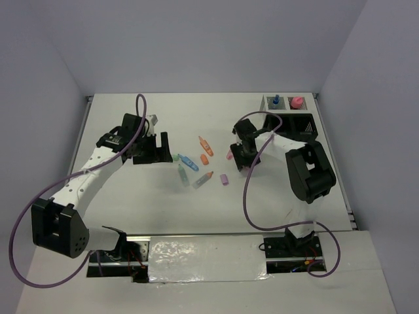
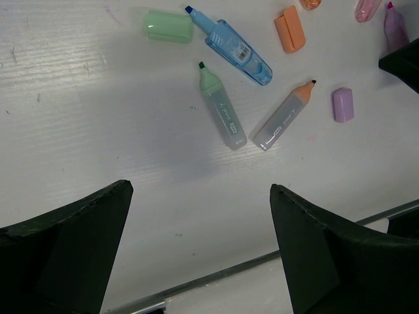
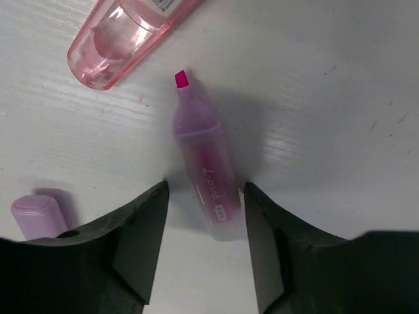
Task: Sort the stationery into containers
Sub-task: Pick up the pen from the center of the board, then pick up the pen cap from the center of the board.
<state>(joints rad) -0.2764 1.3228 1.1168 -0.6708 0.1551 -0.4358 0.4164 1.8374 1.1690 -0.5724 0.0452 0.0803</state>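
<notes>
Translucent purple highlighter [image 3: 203, 176], magenta tip bare, lies flat on the white table [image 3: 327, 98]; I see the right gripper [image 3: 206, 196] spread, one finger either side of its barrel; left gripper [image 2: 200, 190] hangs wide open near the green-tipped grey marker [image 2: 221, 108] and orange-tipped grey marker [image 2: 283, 116]; small lilac cap [image 3: 39, 212] sits nearby.

The right wrist view's top edge cuts off the clear pink marker [image 3: 124, 39]. You'll find the purple cap [image 3: 36, 214] partly hidden behind a finger of the right pincer [image 3: 206, 196]. From above, what sits inside the black organiser [image 1: 308, 122] is too small to tell.
</notes>
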